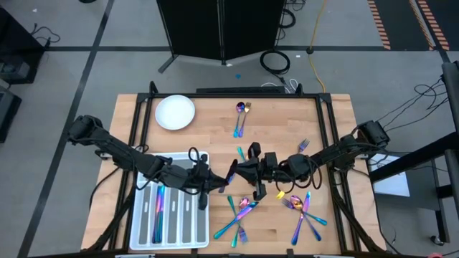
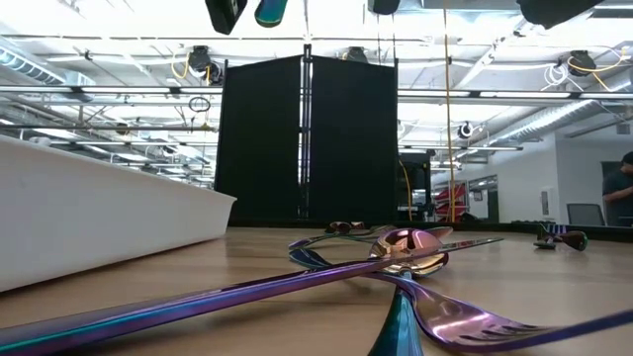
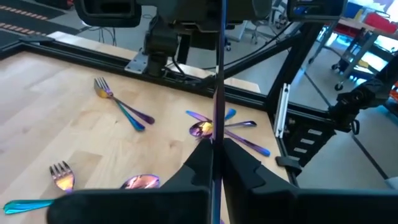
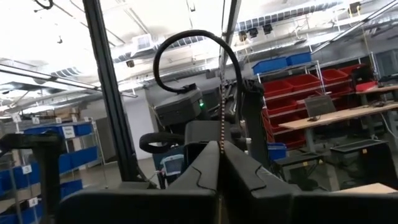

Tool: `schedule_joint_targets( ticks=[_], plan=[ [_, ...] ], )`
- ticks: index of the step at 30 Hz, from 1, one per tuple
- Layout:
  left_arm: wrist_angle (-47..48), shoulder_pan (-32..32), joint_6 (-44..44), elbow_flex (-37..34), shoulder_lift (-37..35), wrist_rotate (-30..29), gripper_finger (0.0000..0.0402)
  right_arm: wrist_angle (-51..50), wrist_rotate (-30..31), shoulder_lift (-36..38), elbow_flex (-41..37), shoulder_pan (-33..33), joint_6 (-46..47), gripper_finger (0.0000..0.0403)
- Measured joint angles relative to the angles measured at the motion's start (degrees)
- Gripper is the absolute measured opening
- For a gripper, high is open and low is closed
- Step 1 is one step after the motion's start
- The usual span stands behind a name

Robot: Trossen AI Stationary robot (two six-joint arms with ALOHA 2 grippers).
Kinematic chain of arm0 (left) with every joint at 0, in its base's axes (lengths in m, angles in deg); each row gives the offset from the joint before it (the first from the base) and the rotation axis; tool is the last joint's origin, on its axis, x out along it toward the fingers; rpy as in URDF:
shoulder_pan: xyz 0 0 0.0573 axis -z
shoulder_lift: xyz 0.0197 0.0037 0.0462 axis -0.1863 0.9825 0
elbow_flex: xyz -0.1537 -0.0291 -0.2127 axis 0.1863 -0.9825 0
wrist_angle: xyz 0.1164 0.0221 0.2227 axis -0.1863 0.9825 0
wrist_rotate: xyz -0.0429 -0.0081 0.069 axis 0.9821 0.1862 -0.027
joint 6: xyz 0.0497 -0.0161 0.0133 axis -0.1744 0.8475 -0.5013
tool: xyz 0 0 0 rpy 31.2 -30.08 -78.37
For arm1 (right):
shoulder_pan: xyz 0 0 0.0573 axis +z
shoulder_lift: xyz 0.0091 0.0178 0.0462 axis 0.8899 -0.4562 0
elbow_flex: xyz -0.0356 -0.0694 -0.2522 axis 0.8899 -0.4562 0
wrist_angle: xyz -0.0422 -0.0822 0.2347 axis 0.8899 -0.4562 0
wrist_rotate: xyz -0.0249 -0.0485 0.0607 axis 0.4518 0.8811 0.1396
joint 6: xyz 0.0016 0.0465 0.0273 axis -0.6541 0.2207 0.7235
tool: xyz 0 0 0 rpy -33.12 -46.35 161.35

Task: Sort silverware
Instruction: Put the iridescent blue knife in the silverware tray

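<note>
A slim, stiff, glossy piece of silverware (image 3: 217, 93) hangs in the air over the desk (image 1: 215, 132), pinched between both hands. The left hand (image 3: 214, 152) and right hand (image 4: 221, 155) each clamp it edge-on. It looks light and slippery; grip the flat handle. Other pieces lie scattered near the tray (image 1: 143, 233).

Silverware (image 2: 396, 252): polished metal w/ glossy iridescent finish, mirror-smooth. Table (image 1: 215, 136): pale wood, matt, visible grain. Tray (image 1: 143, 229): translucent white plastic, smooth. Plate (image 1: 175, 112): white, smooth. Gripper fingers (image 3: 242, 168): matt black plastic.
</note>
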Motion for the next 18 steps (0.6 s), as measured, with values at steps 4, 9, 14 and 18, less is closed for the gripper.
schedule_joint_targets(
  ticks=[4, 9, 14, 18],
  plan=[
    [-0.40, 0.04, 0.33, 0.00, -0.38, 0.02, 0.0010, 0.40, -0.04, 0.00, 0.00, 0.02, -1.76, 0.0000],
    [1.12, 0.00, 3.15, -0.04, -2.49, 0.44, 0.0010, 0.56, 0.36, 0.02, 0.02, -0.03, -3.28, 0.0011],
    [5.13, 0.40, 4.92, 0.37, -7.05, -3.86, 0.0010, -8.66, 0.71, 4.24, 0.00, -0.03, -5.28, 0.0060],
    [10.16, 0.37, 9.11, 0.37, -11.28, -4.56, 0.0010, -22.07, 0.71, 10.09, 0.00, -0.03, -5.53, 0.0112]
  ],
)
